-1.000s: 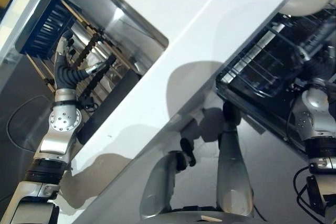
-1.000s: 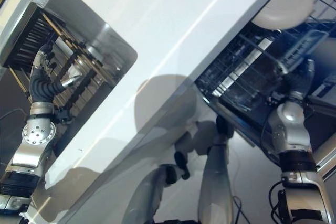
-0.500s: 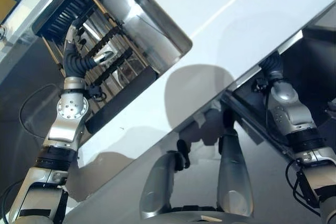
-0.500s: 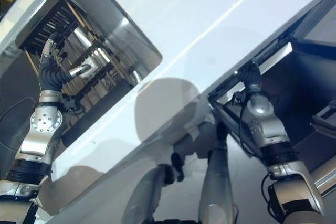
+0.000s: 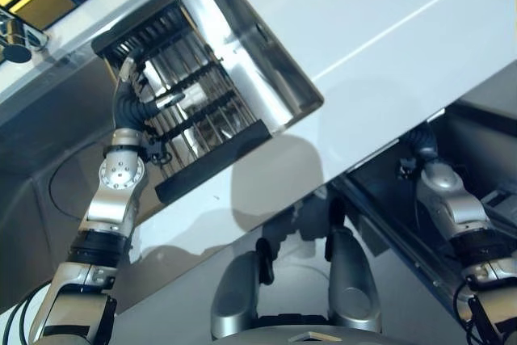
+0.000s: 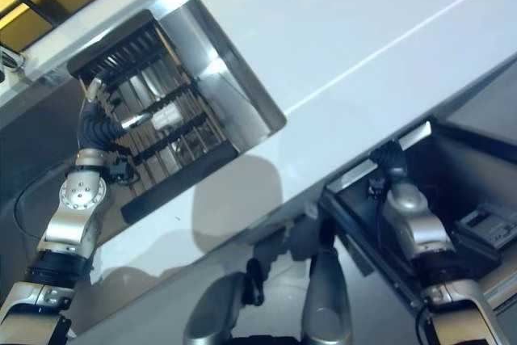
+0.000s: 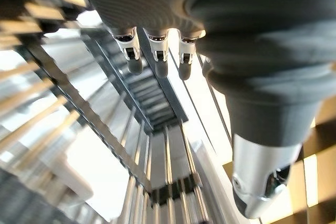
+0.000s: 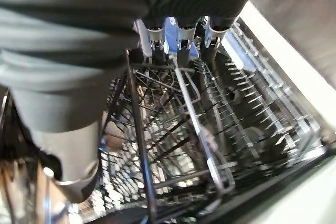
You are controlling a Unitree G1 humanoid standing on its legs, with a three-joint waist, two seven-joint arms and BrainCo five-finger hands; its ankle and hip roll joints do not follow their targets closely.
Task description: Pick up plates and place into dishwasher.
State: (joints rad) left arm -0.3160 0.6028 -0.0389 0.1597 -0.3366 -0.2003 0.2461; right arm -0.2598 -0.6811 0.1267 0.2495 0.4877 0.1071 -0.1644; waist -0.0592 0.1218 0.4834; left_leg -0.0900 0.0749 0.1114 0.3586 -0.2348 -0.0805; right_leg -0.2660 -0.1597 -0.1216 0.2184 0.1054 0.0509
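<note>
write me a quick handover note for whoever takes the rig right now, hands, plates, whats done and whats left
Left hand: raised inside the sink at the drying rack, fingers straight, holding nothing.
Right hand: reaching under the counter into the dishwasher rack, fingers relaxed, holding nothing.
Plates: a pale object in the left wrist view may be a plate in the drying rack; I cannot confirm it.
Done: cannot tell; neither hand carries a plate.
Left: finish pushing the rack in and shut the dishwasher.

A kitchen: a white countertop [image 5: 388, 30] with a steel sink [image 5: 242, 62] and dishwasher rack [image 8: 199, 129] below
</note>
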